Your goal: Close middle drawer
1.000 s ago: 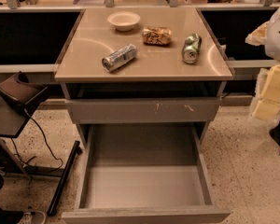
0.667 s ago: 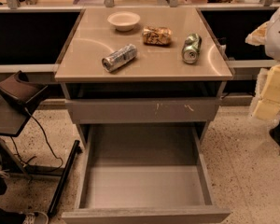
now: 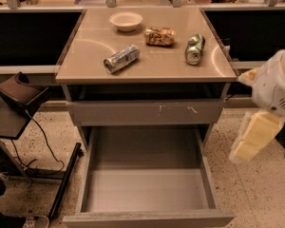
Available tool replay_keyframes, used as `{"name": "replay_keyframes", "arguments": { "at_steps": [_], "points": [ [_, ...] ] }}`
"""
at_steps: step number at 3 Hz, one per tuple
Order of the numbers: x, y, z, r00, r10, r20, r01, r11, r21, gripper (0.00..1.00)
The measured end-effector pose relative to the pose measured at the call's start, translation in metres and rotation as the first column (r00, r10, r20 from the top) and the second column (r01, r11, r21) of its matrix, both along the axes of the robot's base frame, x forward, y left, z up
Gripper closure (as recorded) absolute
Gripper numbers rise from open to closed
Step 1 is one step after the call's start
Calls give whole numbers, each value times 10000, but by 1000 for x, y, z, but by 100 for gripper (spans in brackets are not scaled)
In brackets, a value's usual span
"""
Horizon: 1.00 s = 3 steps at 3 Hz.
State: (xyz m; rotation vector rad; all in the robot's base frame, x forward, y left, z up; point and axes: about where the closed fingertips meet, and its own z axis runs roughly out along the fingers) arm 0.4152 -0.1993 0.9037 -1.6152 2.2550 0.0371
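Note:
The middle drawer (image 3: 147, 218) is pulled far out toward the camera, and its grey inside (image 3: 145, 189) is empty. Its plain flat front lies along the bottom edge of the view. Above it sits the closed grey drawer front with pale scratches on its right half (image 3: 147, 112). My gripper (image 3: 254, 137) hangs at the right edge as a cream-coloured part under the white arm housing (image 3: 275, 84). It is to the right of the cabinet, level with the open drawer's back, and apart from it.
On the cabinet top (image 3: 85, 51) stand a white bowl (image 3: 126, 20), a lying silver can (image 3: 121, 58), a lying orange-brown can and a green can (image 3: 194, 49). A dark chair (image 3: 19, 96) with a cable and a black pole (image 3: 64, 182) stands at the left.
The arm and gripper have moved down and a little left along the right side of the cabinet. The drawer and the things on top have not moved.

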Motion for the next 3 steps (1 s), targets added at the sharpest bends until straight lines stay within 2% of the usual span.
{"name": "replay_keyframes", "arguments": {
  "at_steps": [1, 2, 3],
  "points": [
    [-12, 21, -65, 9992, -265, -287, 275, 9990, 364, 0],
    [-25, 21, -94, 9974, -241, -673, 257, 9994, 230, 0],
    [-25, 21, -94, 9974, -241, -672, 257, 9994, 230, 0]
  ]
}}
